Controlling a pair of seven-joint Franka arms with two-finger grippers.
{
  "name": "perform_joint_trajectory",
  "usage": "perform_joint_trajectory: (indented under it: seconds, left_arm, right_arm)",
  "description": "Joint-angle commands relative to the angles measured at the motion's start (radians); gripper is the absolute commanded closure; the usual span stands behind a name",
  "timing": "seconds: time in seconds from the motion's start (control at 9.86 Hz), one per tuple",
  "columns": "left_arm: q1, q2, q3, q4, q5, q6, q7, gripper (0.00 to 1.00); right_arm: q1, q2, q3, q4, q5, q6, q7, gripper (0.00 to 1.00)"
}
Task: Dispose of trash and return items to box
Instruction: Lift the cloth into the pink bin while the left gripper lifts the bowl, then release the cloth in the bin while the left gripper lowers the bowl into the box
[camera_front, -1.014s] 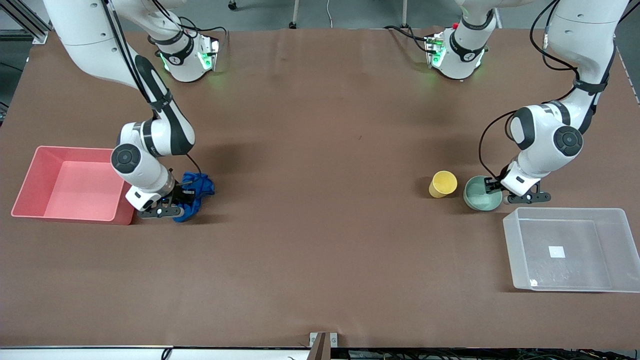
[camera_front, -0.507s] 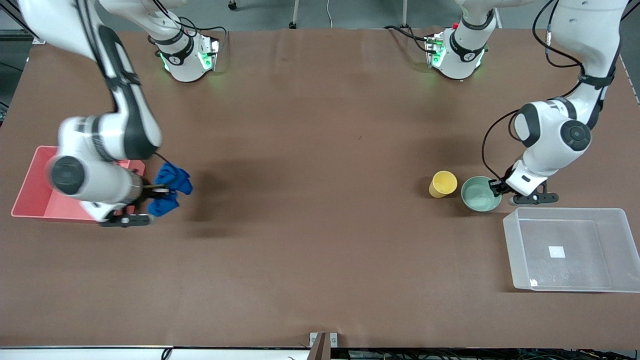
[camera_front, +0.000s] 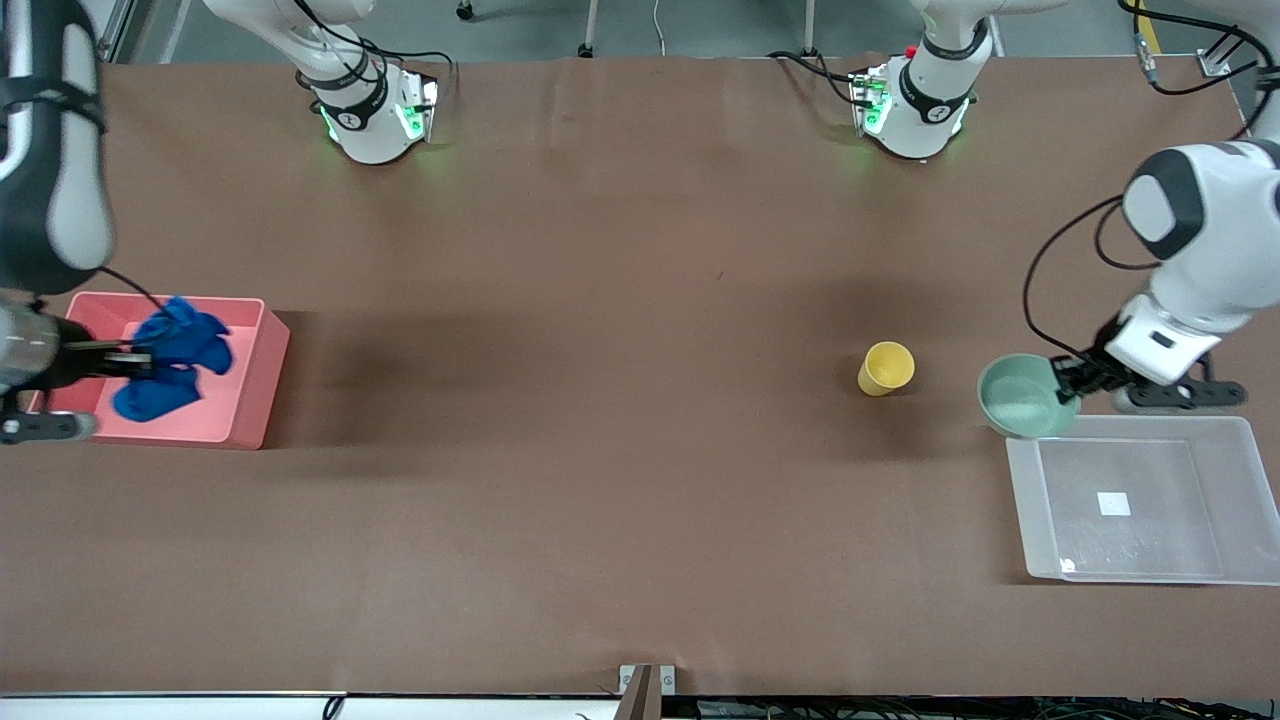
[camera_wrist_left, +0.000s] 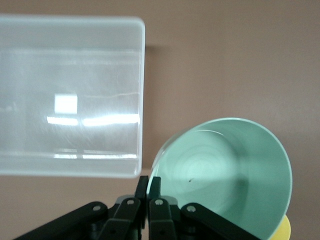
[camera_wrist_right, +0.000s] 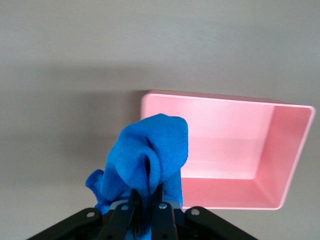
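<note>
My right gripper is shut on the blue cloth and holds it in the air over the pink bin. In the right wrist view the cloth hangs from the gripper beside the bin. My left gripper is shut on the rim of the mint-green bowl, tilted and lifted over the corner of the clear box. The left wrist view shows the gripper, bowl and box. The yellow cup stands on the table beside the bowl, toward the right arm's end.
The clear box has a white label on its base and holds nothing else. The pink bin sits at the right arm's end of the brown table.
My right gripper lifted the blue cloth off the table and carried it over the pink bin. My left gripper raised the green bowl off the table and moved it toward the clear box.
</note>
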Motion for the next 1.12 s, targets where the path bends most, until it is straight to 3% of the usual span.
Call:
perform_joint_trajectory:
  seconds: [0.0, 0.1, 0.41, 0.61, 0.81, 1.01]
  left_arm:
    - [0.021, 0.281, 0.002, 0.364, -0.002, -0.132, 0.083, 1.00]
    - [0.059, 0.361, 0.004, 0.475, 0.001, -0.167, 0.118, 1.00]
    - [0.173, 0.539, -0.001, 0.632, -0.044, -0.187, 0.287, 1.00]
    - [0.178, 0.635, 0.010, 0.689, -0.042, -0.167, 0.293, 1.00]
    - [0.201, 0.685, 0.021, 0.683, -0.039, -0.123, 0.295, 1.00]
    - [0.202, 0.713, 0.022, 0.671, -0.035, -0.119, 0.293, 0.94]
  right_arm:
    - [-0.126, 0.004, 0.018, -0.155, -0.013, 0.204, -0.162, 0.95]
    - [-0.158, 0.015, 0.018, -0.217, -0.013, 0.283, -0.187, 0.95]
    - [-0.203, 0.061, 0.022, -0.376, -0.004, 0.494, -0.207, 0.90]
    - [-0.202, 0.061, 0.022, -0.386, -0.004, 0.507, -0.225, 0.01]
    - [-0.195, 0.053, 0.023, -0.340, -0.004, 0.495, -0.239, 0.00]
    - [-0.176, -0.017, 0.028, -0.238, 0.010, 0.362, -0.241, 0.00]
